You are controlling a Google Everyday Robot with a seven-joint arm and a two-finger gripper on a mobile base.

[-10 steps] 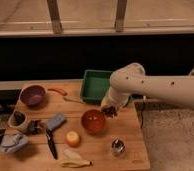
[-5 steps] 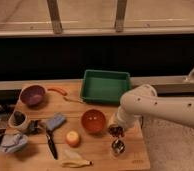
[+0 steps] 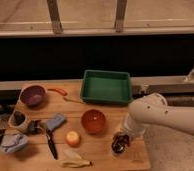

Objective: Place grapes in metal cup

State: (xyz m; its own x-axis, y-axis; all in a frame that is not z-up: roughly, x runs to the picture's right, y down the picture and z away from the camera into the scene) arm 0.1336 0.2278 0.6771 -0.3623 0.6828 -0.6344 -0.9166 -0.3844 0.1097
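Observation:
My gripper (image 3: 122, 136) hangs from the white arm (image 3: 160, 117) at the right front of the wooden table. It is shut on the grapes (image 3: 121, 139), a small dark bunch at its tip. The bunch sits right at the mouth of the metal cup (image 3: 117, 148), a small shiny cup standing near the table's front right edge. The gripper and the grapes hide most of the cup, and I cannot tell whether the grapes touch it.
An orange bowl (image 3: 93, 121) stands just left of the cup and a green tray (image 3: 106, 86) behind it. Further left are a round orange fruit (image 3: 72, 138), a banana peel (image 3: 74, 161), a knife (image 3: 51, 144), a blue sponge (image 3: 55, 121), a purple bowl (image 3: 33, 95) and a pale cup (image 3: 17, 119).
My gripper has carried the grapes from beside the green tray forward and down to the metal cup. Nothing else on the table has moved.

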